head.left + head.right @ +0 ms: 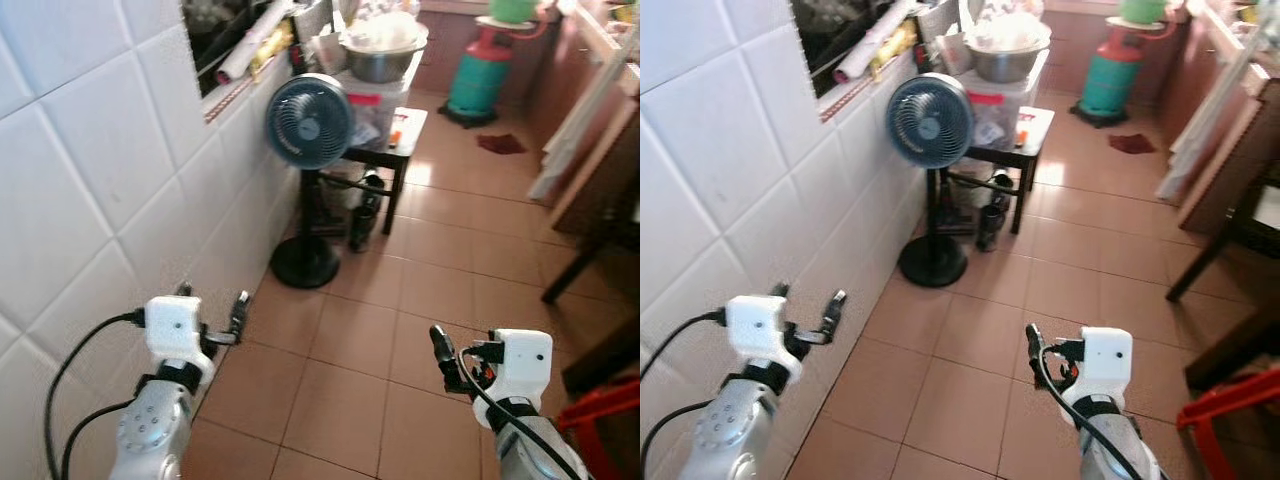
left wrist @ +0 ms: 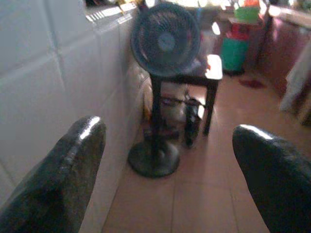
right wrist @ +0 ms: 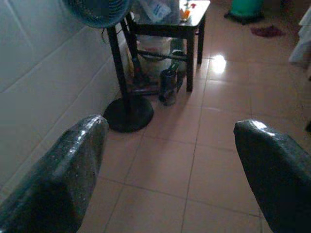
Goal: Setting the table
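My left gripper (image 1: 212, 302) is held up close to the white tiled wall (image 1: 90, 180), open, with nothing between its fingers (image 2: 73, 170). Over the tiled floor my right gripper (image 1: 465, 360) is also raised, open and empty, its fingers (image 3: 68, 170) spread wide. A dark wooden table (image 1: 1240, 215) shows partly at the right edge. No dishes or cutlery can be made out near the grippers.
A standing fan (image 1: 308, 122) is ahead by the wall, beside a small dark side table (image 1: 400, 140) bearing a plastic box and a metal bowl (image 1: 382, 55). A green gas cylinder (image 1: 483, 75) stands at the back. A red plastic stool sits at the near right.
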Available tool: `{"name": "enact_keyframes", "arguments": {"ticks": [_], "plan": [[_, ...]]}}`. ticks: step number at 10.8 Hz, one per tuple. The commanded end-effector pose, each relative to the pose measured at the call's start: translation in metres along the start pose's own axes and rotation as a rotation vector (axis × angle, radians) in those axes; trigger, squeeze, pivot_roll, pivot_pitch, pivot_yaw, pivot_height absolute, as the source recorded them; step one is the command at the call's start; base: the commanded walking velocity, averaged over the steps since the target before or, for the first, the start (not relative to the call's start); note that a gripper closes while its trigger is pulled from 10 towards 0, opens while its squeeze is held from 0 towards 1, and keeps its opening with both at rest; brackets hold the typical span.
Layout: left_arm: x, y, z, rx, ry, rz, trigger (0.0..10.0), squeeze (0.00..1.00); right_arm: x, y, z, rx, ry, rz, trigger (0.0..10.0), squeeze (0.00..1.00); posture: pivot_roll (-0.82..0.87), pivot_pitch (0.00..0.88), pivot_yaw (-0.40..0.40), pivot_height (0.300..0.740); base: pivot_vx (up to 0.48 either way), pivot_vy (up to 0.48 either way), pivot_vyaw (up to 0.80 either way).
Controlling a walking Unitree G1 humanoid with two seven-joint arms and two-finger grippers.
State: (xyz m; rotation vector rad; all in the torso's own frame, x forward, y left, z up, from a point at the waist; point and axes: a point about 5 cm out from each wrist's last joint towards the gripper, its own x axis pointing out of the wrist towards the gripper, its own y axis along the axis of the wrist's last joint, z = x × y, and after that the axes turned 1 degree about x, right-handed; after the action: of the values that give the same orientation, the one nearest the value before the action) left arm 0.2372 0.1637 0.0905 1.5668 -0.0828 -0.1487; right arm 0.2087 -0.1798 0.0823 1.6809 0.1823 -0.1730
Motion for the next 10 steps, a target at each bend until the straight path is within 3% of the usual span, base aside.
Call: {"name": "enact_keyframes", "arguments": {"ticks": [1,3,5,10], "plan": [[0.001,0.0,0.0,0.013,-0.009,-0.023,10.0,0.0,0.002,0.006,-0.002,-0.01,-0.002,0.018,10.0,0.0,0.09,0.0,-0.011,0.74,0.0,0.0,0.0],[0.003,-0.003,0.0,-0.016,-0.01,-0.05,10.0,0.0,0.009,0.007,0.001,0.008,-0.008,-0.004,10.0,0.0,0.1,0.0,-0.011,0.74,0.0,0.0,-0.4],[0.003,-0.009,0.003,0.039,-0.03,-0.09,10.0,0.0,0.009,0.007,0.002,0.009,-0.028,-0.002,10.0,0.0,0.09,0.0,-0.004,0.74,0.0,0.0,-0.8],[0.011,-0.004,0.001,0.011,-0.009,-0.047,10.0,0.0,0.011,0.005,0.0,0.018,-0.031,-0.009,10.0,0.0,0.09,0.0,0.0,0.74,0.0,0.0,-0.74]]}}
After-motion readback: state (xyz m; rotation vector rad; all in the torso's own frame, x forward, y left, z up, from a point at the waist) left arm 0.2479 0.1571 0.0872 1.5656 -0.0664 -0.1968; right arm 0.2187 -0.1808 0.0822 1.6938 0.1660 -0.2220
